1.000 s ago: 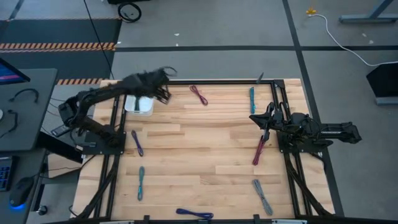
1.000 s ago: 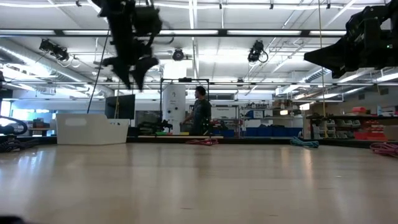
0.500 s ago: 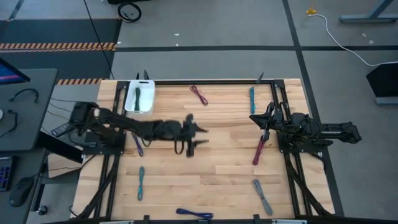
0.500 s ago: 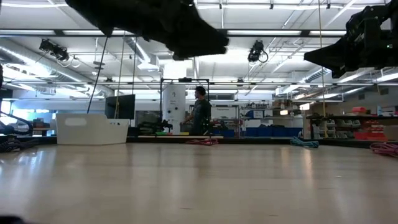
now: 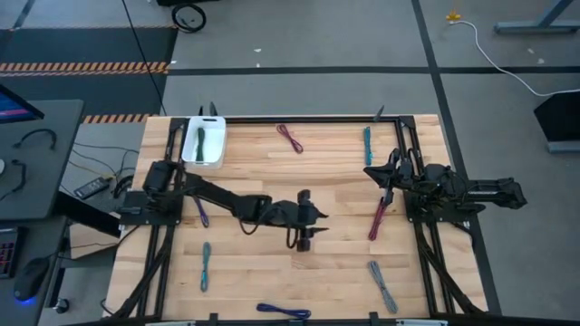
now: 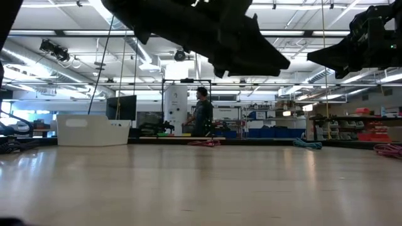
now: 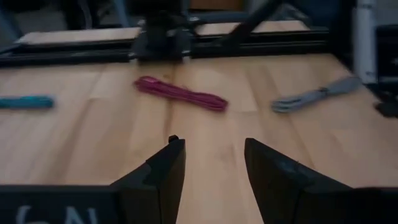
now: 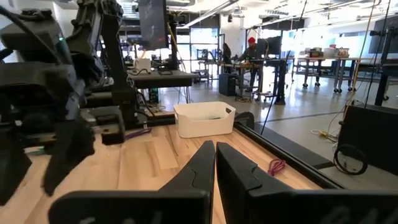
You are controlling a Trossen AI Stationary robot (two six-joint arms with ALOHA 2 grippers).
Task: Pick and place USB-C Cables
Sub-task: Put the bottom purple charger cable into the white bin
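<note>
My left gripper (image 5: pixel 313 217) hangs open and empty above the middle of the table; its fingers (image 7: pixel 165 171) point toward a maroon cable (image 7: pixel 180 93), also seen in the high view (image 5: pixel 379 217). My right gripper (image 5: pixel 368 170) is shut and empty, held above the table's right side (image 8: pixel 214 168). A green cable (image 5: pixel 200 139) lies in the white bin (image 5: pixel 216 154) at the far left. Other bundles lie flat on the table: dark red (image 5: pixel 290 138), teal (image 5: pixel 367 143), purple (image 5: pixel 198 206), teal (image 5: pixel 206 265), blue (image 5: pixel 283 311) and grey (image 5: pixel 382 285).
Black frame rails (image 5: pixel 163 226) run along the table's left and right sides (image 5: pixel 421 235). Bare wood lies around the middle (image 5: pixel 272 263). A person (image 6: pixel 202 112) stands in the room far behind the table. A white cord (image 5: pixel 507 68) lies on the floor.
My left gripper has swung from above the white bin at the far left toward the table's middle, moving right and toward the near edge. The green cable now shows lying in the bin. My right arm has kept still.
</note>
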